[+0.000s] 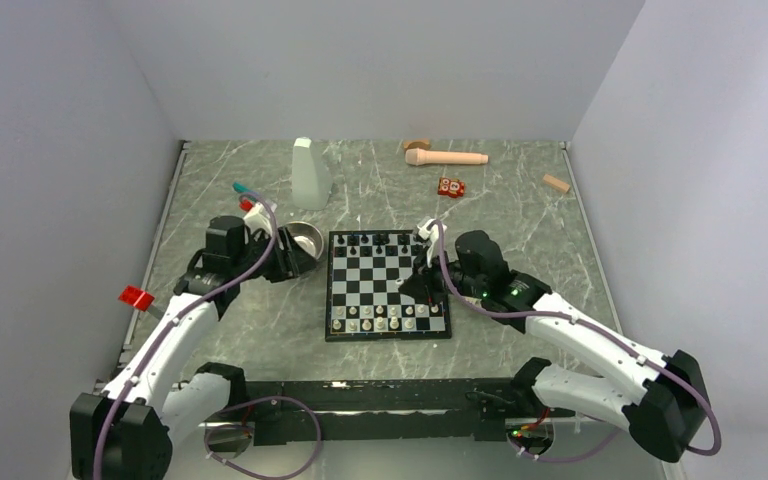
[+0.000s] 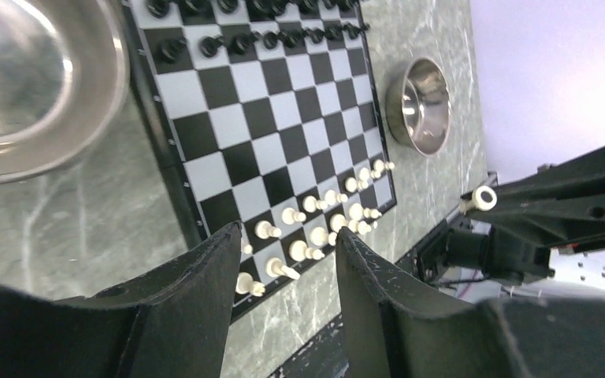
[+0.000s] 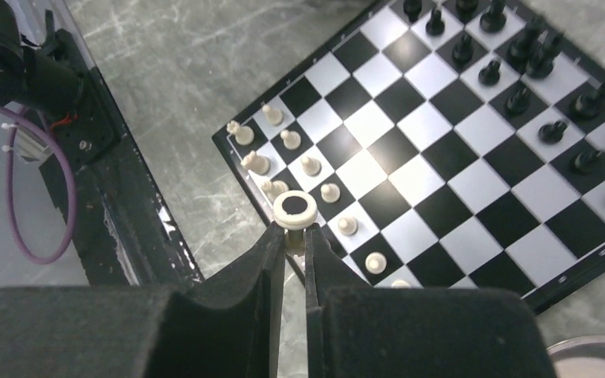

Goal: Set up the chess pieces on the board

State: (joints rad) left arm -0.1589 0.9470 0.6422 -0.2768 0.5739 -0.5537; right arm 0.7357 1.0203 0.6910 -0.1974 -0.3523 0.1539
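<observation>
Cream plastic: the held piece [image 3: 295,209] looks like hard moulded plastic, smooth and glossy. Its round base shows a pale rim around a dark centre.
Hold: the right gripper [image 3: 294,235] has its jaws drawn narrow on the held piece, just under that base, above the right side of the board [image 1: 388,336].
Handling: I judge the piece very light, stiff and slippery. The slim waist is the place to pinch, since a grip on the wide base or the head would let it pivot or pop out.
Board surface: flat, rigid, glossy black and white squares inside a black border.
White pieces [image 1: 380,318]: tiny cream figurines in the board's two near rows, easy to knock over.
Black pieces [image 1: 375,240]: the same shapes in the board's two far rows.
Left gripper [image 2: 290,236]: jaws partway open and holding nothing, off the board's left edge.
Steel bowl [image 1: 302,240]: round, mirror-bright, just left of the board's far-left corner.
Worktop [image 1: 520,200]: grey-green marbled sheet, matt, under the board.
</observation>
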